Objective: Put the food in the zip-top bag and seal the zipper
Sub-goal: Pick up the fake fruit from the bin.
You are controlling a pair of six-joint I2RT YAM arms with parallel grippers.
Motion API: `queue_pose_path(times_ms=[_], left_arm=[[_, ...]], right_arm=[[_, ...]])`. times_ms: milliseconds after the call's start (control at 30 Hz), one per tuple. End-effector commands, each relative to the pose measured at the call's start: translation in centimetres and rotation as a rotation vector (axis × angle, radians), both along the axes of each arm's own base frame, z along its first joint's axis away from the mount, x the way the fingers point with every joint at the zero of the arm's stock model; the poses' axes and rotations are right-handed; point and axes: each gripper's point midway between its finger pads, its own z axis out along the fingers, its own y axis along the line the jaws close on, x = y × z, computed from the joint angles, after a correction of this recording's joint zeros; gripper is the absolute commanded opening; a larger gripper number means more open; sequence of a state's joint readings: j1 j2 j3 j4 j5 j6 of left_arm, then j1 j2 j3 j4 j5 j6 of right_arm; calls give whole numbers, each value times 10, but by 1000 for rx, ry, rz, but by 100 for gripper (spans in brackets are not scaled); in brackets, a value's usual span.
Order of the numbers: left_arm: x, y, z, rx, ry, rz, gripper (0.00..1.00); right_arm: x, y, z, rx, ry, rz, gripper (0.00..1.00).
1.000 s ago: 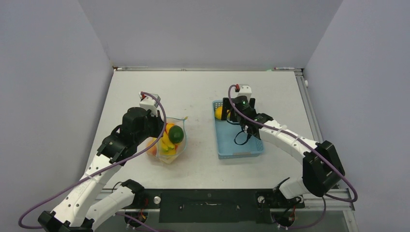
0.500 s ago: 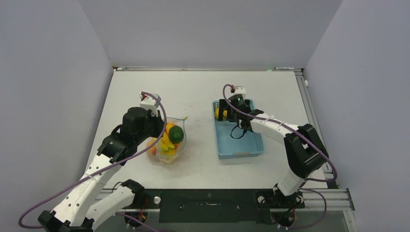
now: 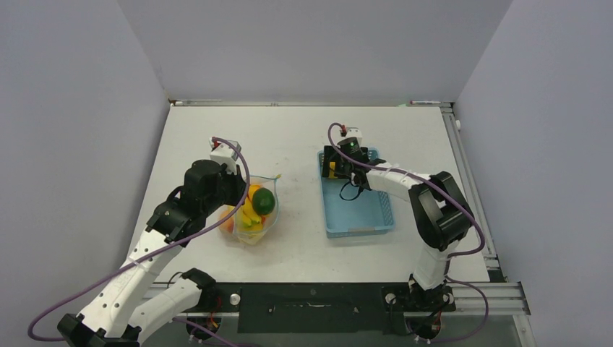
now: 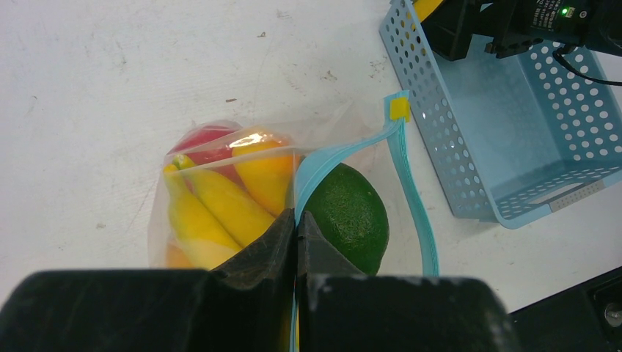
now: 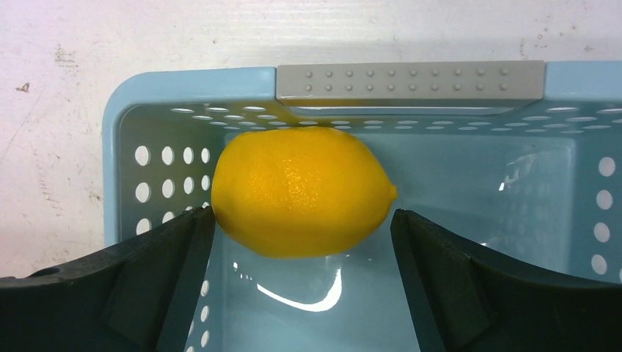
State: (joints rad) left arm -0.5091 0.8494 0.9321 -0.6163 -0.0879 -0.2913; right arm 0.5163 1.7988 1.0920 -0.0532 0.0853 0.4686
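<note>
Top view: we look down from above and behind the arms, far, whole surface (image 3: pixel 289 137). Wrist views: near, facing down. All three share the blue basket (image 3: pixel 361 213).

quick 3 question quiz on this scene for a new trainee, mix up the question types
1. True or false: the right gripper is shut on the lemon.
2. The left gripper is: A shut on the zipper of the zip-top bag; B open above the bag; C shut on the lemon.
3. How many fruits can be seen in the blue basket?

Key: 1 false, its fingers stand open on either side of the lemon. 2 A. 3 one, the lemon.
</note>
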Motion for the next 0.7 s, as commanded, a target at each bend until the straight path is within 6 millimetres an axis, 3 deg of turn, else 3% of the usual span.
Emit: queue_pose_path(times_ms=[0, 267, 667], left_arm=[[4, -3, 14, -18, -39, -12, 0], [5, -3, 12, -13, -33, -12, 0], [5, -4, 12, -13, -31, -13, 0]], right_arm=[[21, 10, 17, 55, -56, -7, 94], [21, 11, 11, 56, -41, 6, 82], [18, 5, 34, 72, -97, -2, 48]])
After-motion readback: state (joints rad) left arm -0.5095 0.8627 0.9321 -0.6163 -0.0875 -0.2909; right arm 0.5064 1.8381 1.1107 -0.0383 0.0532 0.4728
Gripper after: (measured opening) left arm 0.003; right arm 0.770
